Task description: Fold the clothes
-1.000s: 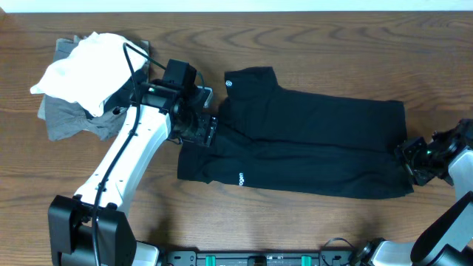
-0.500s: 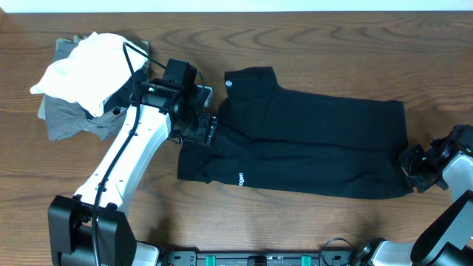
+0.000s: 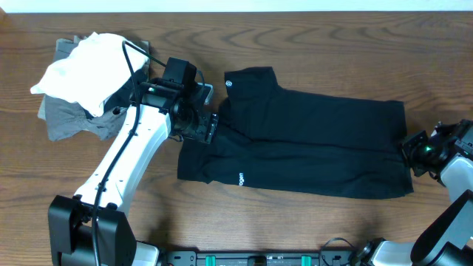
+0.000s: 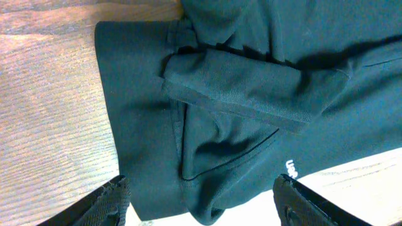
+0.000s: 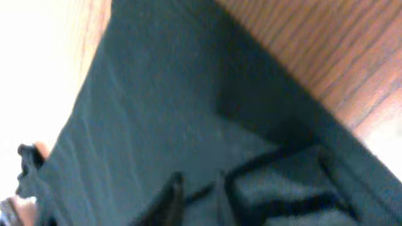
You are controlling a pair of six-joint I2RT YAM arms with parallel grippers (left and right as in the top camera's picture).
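Wooden table [image 3: 310, 222], black shirt [image 3: 310, 148] edge pinched in right fingers [image 3: 412, 145].

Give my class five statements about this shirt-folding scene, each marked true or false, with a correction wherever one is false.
1. The black shirt lies spread on the wooden table. True.
2. The left gripper is clamped shut on the collar. False: its fingers stand wide apart over the shirt's collar end.
3. A white garment lies on top of a grey garment. True.
4. The right gripper is at the collar end. False: it is at the opposite edge.
5. The round logo is hidden. False: it shows from overhead.
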